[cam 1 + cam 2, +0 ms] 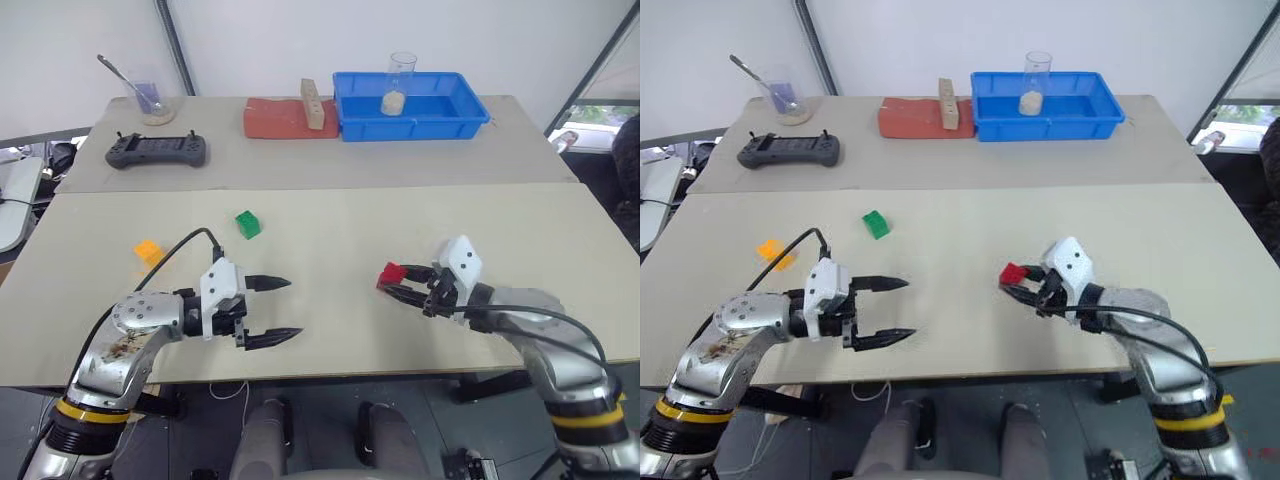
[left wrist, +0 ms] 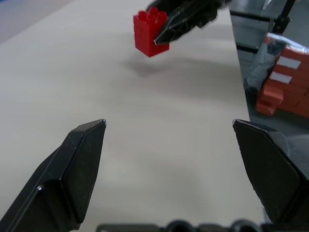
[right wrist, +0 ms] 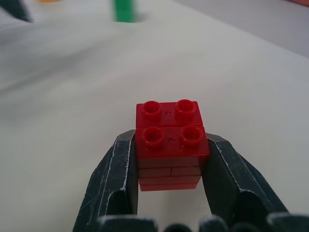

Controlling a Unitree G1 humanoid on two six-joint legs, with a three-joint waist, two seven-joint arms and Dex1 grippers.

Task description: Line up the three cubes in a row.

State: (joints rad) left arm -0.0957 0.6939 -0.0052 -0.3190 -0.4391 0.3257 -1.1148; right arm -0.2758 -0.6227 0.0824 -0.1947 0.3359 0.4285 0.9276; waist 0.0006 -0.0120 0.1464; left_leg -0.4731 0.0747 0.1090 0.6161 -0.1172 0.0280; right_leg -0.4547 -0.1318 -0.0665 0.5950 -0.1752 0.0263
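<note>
My right gripper (image 1: 394, 284) is shut on the red cube (image 3: 169, 145), its black fingers (image 3: 118, 169) pressing two opposite sides, studs up. The cube hangs just above the tan table, with its shadow beneath it in the left wrist view. The green cube (image 1: 247, 224) sits on the table left of centre. The orange-yellow cube (image 1: 148, 251) lies further left and a little nearer. My left gripper (image 1: 293, 308) is open and empty, level above the near table, pointing right toward the red cube (image 2: 149, 34). It is nearer than the green and orange-yellow cubes.
On the far table stand a blue bin (image 1: 360, 110) holding a glass (image 1: 401, 75), a red-brown slab (image 1: 275, 120) with a tan wooden block (image 1: 313, 103), a black controller (image 1: 157, 151) and a cup with a spoon (image 1: 152, 100). The table's front edge (image 1: 330, 375) runs just below both grippers.
</note>
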